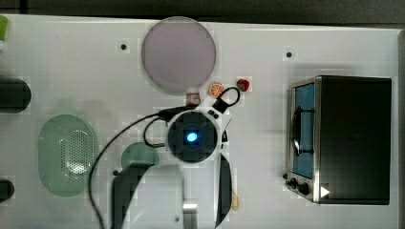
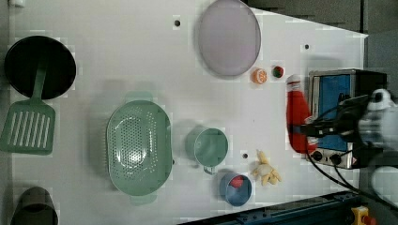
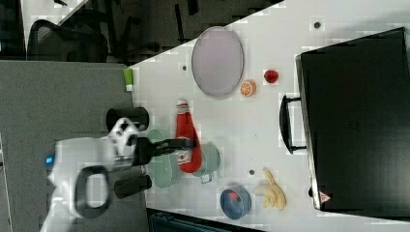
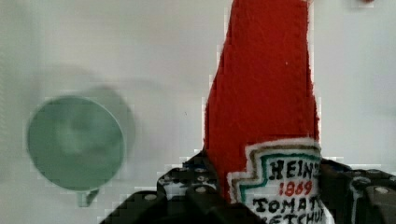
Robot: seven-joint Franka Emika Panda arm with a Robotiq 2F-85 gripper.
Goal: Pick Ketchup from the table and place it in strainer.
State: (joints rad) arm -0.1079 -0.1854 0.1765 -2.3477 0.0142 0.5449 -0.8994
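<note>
The red felt Ketchup (image 4: 266, 107) bottle hangs in the air above the table, its white cap (image 2: 294, 80) pointing toward the lilac plate. My gripper (image 2: 300, 130) is shut on its labelled lower half, also seen in the right view (image 3: 186, 143) and the wrist view (image 4: 280, 198). In the top view only the Ketchup's cap end (image 1: 193, 98) peeks out from under my wrist (image 1: 192, 137). The pale green strainer (image 1: 45, 143) lies empty at the top view's left, well apart from me; in the left view the strainer (image 2: 112, 140) sits left of the green cup.
A pale green cup (image 2: 209, 146) stands between the strainer and my gripper. A lilac plate (image 1: 178, 53), orange slice (image 1: 216, 89) and strawberry (image 1: 243, 84) lie beyond. A toaster oven (image 1: 344, 138), blue dish (image 2: 234, 187), yellow toy (image 2: 266, 171), spatula (image 2: 30, 122) and black pan (image 2: 40, 65) ring the table.
</note>
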